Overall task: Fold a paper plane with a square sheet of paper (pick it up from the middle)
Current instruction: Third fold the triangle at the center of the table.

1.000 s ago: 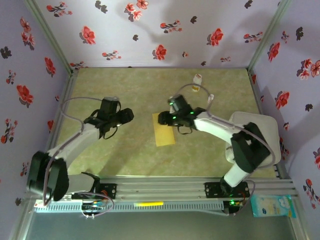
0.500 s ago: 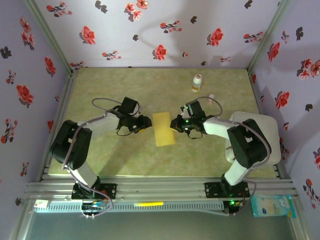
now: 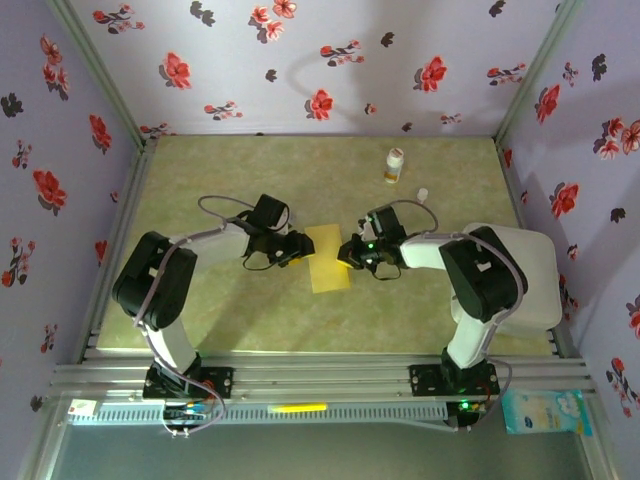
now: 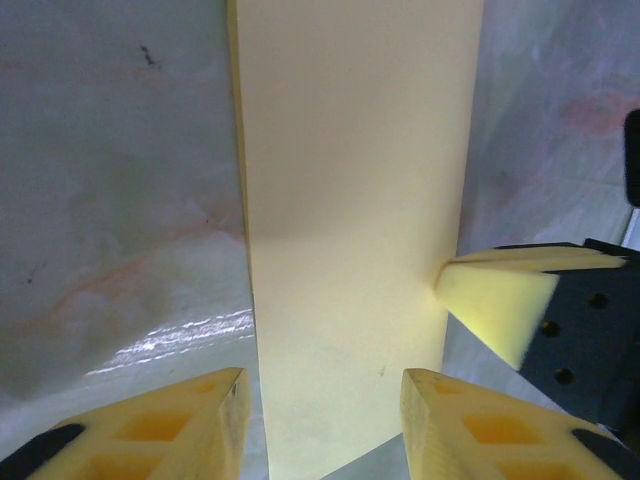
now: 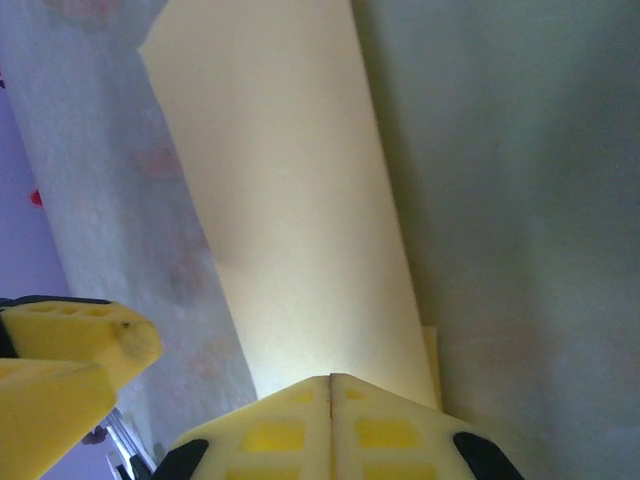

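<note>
Paper (image 3: 328,258) lies flat on the bench (image 3: 240,180), directly between the two claws. Its outline is a tall rectangle, not a square. In the right wrist view a thin second edge peeps out just beside that claw's tips. Judged from this, one lengthwise half-fold is in and two layers are stacked.

Not seen: slanted nose folds, a point, or wings. I judge the task to be at an early stage, with the nose corners, the narrowing folds and the wing folds all left to do.

Left claw (image 4: 322,400) is partly open and low over the bench. Its fingers (image 4: 190,420) bracket the strip, one beside each long edge, and the sheet runs on ahead from the gap. Nothing is clamped, and the paper looks undisturbed between the pads.

Right claw (image 5: 331,395) has its pads pressed flat together with no gap. Its tip touches the long edge of the paper on the far side from the left claw's outer finger. I cannot tell whether a layer is nipped between the pads or the tip merely pins the edge down.

A bottle (image 3: 394,165) stands well beyond the right claw, apart from the paper.
</note>
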